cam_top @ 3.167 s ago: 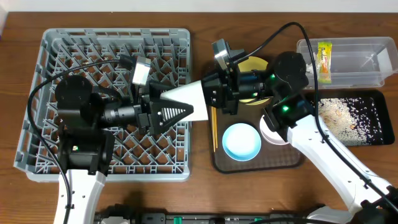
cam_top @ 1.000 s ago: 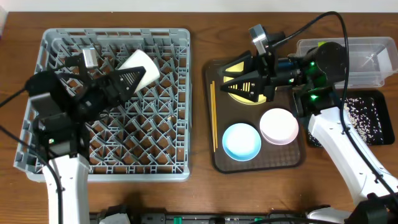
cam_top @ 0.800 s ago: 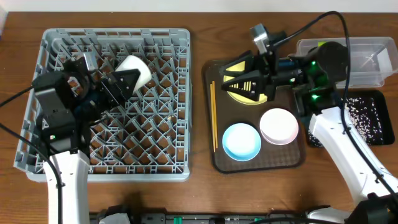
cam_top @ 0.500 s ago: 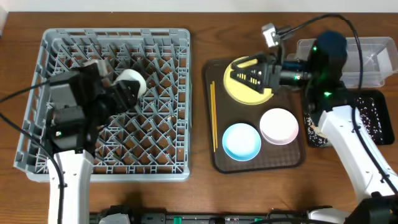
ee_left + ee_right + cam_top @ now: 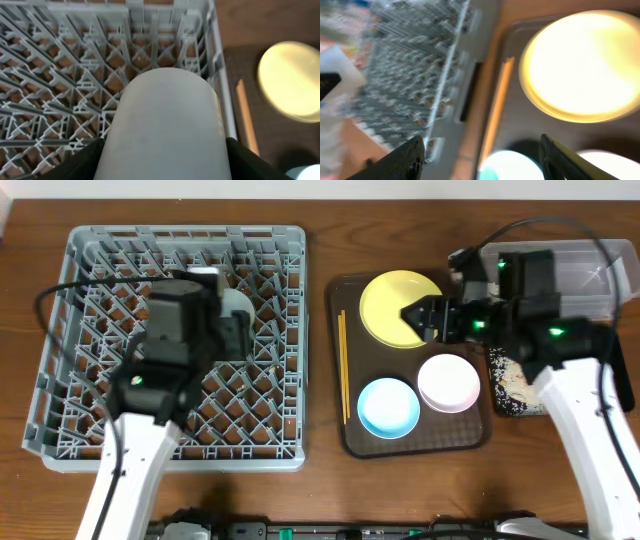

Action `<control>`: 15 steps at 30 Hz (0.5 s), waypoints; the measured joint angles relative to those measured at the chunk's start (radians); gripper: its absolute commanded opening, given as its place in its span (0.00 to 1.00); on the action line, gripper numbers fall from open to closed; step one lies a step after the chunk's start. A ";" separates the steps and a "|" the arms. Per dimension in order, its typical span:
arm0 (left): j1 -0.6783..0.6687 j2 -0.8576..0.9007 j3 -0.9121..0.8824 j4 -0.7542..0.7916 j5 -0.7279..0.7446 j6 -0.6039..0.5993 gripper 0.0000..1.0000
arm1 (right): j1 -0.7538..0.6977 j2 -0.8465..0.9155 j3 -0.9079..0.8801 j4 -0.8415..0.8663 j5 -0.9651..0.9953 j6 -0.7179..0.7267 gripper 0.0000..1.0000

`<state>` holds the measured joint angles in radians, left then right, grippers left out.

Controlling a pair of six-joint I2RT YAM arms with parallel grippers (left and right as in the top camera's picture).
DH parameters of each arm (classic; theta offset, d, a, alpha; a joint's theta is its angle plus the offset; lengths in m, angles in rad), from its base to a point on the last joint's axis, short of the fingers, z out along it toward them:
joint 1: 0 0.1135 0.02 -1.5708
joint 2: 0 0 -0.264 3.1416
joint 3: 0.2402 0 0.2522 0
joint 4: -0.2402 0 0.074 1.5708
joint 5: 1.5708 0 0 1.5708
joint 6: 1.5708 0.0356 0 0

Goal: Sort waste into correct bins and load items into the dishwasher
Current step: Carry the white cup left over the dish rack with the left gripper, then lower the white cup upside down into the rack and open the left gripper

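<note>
My left gripper [image 5: 165, 167] is shut on the small white cup [image 5: 167, 120], which lies on its side just above the grey dishwasher rack [image 5: 90, 410]. In the overhead view the cup [image 5: 230, 302] shows over the rack's upper middle. My right gripper [image 5: 415, 315] hangs open and empty at the right edge of the yellow plate [image 5: 388, 302]. On the brown tray [image 5: 352, 438] are the plate, the light blue bowl [image 5: 388, 407], the white bowl [image 5: 448, 382] and the chopsticks [image 5: 343, 365]. The right wrist view is blurred.
The clear tub [image 5: 592, 278] stands at the back right, partly behind my right arm. Beside it, the black tray [image 5: 505, 392] holds whitish rice scraps. Bare wooden table [image 5: 320, 380] separates the rack from the brown tray.
My left arm swung the cup from the rack's right edge toward its upper middle. My right gripper drew back to the right, to the edge of the yellow plate, and its jaws spread wider.
</note>
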<state>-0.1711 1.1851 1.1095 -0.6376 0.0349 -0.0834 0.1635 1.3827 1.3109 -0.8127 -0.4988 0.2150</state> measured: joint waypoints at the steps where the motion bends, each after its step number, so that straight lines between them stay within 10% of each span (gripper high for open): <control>1: -0.015 0.019 0.003 -0.012 -0.017 0.003 0.20 | 0.003 -0.008 0.027 -0.032 0.033 -0.015 0.70; 15: -0.107 0.167 0.031 -0.156 -0.072 -0.014 0.20 | 0.015 -0.032 0.100 -0.161 0.167 -0.083 0.71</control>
<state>-0.2779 1.3518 1.1400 -0.7940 -0.0368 -0.0978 0.1783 1.3510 1.4109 -0.9733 -0.3317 0.1322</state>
